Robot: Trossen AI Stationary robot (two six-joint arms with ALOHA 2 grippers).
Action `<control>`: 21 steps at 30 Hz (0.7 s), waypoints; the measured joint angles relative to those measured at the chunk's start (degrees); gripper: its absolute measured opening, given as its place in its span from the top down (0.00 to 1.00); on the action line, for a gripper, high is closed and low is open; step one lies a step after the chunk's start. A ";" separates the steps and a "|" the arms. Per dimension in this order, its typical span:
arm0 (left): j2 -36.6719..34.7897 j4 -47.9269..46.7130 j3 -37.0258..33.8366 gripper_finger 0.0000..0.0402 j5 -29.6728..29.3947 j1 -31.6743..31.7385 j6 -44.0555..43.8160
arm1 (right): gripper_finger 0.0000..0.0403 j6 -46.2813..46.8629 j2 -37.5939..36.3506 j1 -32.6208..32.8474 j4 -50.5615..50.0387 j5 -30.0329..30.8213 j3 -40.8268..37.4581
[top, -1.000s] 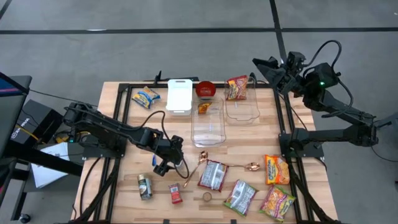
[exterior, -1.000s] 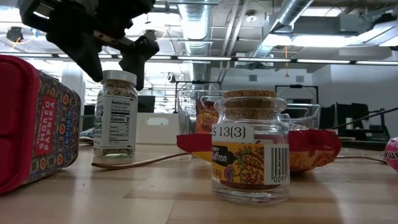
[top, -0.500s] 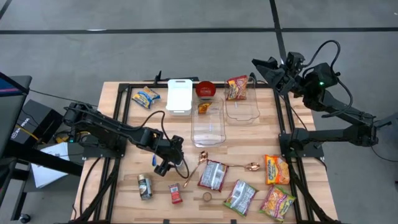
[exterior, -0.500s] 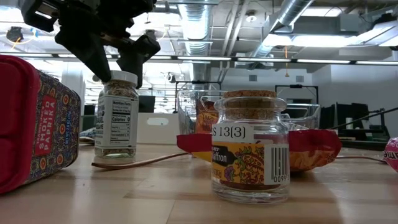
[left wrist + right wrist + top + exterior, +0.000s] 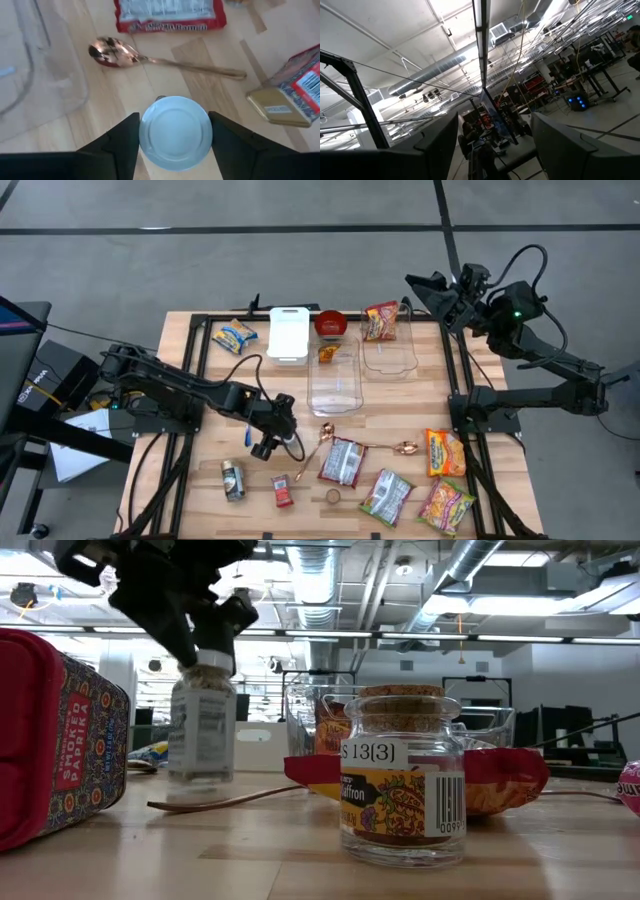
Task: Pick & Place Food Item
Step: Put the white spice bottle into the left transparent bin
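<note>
Grasp step: the left gripper [image 5: 175, 132] is clamped on the white lid of the spice jar [image 5: 203, 725], lower left of centre on the counter [image 5: 200, 480] in the high view, seemingly just lifting. Next: carry it upward to the clear trays [image 5: 335, 380]. The right gripper [image 5: 420, 285] waits upper right, fingers apart

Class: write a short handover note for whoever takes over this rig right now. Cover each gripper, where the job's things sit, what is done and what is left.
Left gripper: closed on the white cap of the spice jar, near the front-left of the table; whether the jar is clear of the wood, I cannot tell.
Right gripper: parked high off the table's back-right corner, jaws open, holding nothing.
Clear trays sit at the back centre; the copper spoon lies beside the jar.
Done: jar gripped.
Left: carry the jar, probably to a tray, and release it.
</note>
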 joint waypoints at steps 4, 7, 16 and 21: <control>-3.45 0.07 0.00 0.50 -1.06 0.00 -0.62 | 0.39 0.27 -0.01 0.00 0.04 0.00 0.00; -6.83 0.01 0.18 0.50 -1.98 0.43 -2.09 | 0.39 0.33 -0.01 0.00 0.03 0.00 0.00; -10.12 -2.62 10.06 0.50 -6.97 5.40 -4.46 | 0.39 0.37 -0.01 0.00 0.09 0.00 0.00; -7.69 -2.64 16.17 0.50 -8.83 10.80 -8.56 | 0.39 0.22 -0.01 0.02 0.09 0.00 0.00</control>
